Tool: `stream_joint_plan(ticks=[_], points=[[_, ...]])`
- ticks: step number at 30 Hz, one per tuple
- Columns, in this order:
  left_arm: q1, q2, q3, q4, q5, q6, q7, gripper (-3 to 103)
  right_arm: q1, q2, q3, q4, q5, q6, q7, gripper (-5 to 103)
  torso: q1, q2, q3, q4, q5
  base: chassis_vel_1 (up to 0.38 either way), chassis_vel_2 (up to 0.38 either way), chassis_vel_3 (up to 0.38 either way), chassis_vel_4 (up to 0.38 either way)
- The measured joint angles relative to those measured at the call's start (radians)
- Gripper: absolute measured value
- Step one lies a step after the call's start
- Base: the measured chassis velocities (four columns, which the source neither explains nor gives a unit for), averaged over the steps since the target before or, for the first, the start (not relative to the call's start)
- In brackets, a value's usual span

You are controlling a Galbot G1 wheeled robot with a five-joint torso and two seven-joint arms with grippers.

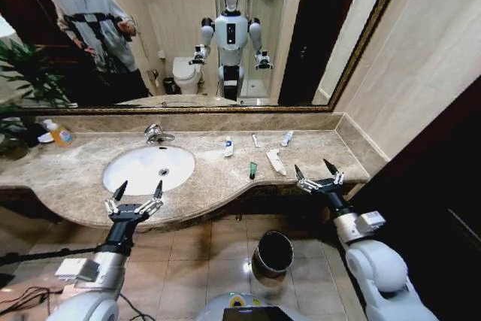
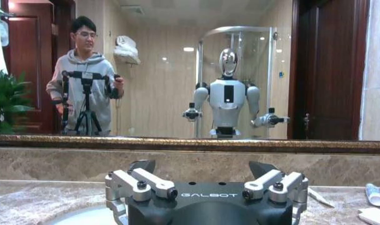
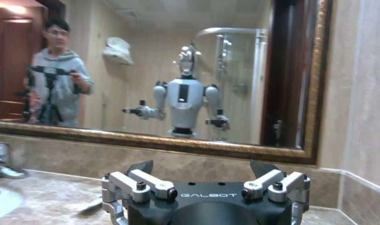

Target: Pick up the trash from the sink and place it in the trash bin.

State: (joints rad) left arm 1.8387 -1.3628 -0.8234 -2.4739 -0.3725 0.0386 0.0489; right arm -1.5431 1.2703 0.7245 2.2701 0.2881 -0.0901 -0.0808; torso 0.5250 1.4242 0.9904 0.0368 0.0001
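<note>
Trash (image 1: 276, 161) lies on table (image 1: 83, 167) right of sink (image 1: 148, 168), untouched. I see both hands, left (image 1: 137, 192), right (image 1: 316, 172), open, empty. No pick started; next I judge right hand must reach trash, bin (image 1: 273, 252) on floor below.

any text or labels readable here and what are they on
"GALBOT": on the body of the left pincer, left wrist view.
"GALBOT": on the body of the right pincer, right wrist view.
Print on the white tubes and the clear bottle on the counter: too small to read.

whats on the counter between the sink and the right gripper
In the head view, between the sink and right gripper: a dark-green tube and a white sachet.
</note>
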Motion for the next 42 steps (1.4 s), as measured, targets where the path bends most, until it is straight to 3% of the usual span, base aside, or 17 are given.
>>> stream_joint_plan(ticks=[24, 34, 42], points=[[0.000, 0.000, 0.000, 0.000, 0.000, 0.000, 0.000, 100, 0.062, -0.002, -0.106, -0.120, -0.065, 0.016, -0.024, 100, 0.000, 0.000, 0.000, 0.0000, 0.0000, 0.000, 0.000, 0.000, 0.000], [0.000, 0.000, 0.000, 0.000, 0.000, 0.000, 0.000, 100, 0.281, -0.042, -0.245, -0.352, -0.108, 0.002, -0.001, 100, 0.000, 0.000, 0.000, 0.0001, 0.0000, 0.000, 0.000, 0.000, 0.000], [0.000, 0.000, 0.000, 0.000, 0.000, 0.000, 0.000, 100, 0.414, -0.031, -0.325, -0.525, -0.136, 0.001, -0.005, 101, 0.000, 0.000, 0.000, 0.0001, -0.0001, 0.000, 0.000, 0.000, 0.000]])
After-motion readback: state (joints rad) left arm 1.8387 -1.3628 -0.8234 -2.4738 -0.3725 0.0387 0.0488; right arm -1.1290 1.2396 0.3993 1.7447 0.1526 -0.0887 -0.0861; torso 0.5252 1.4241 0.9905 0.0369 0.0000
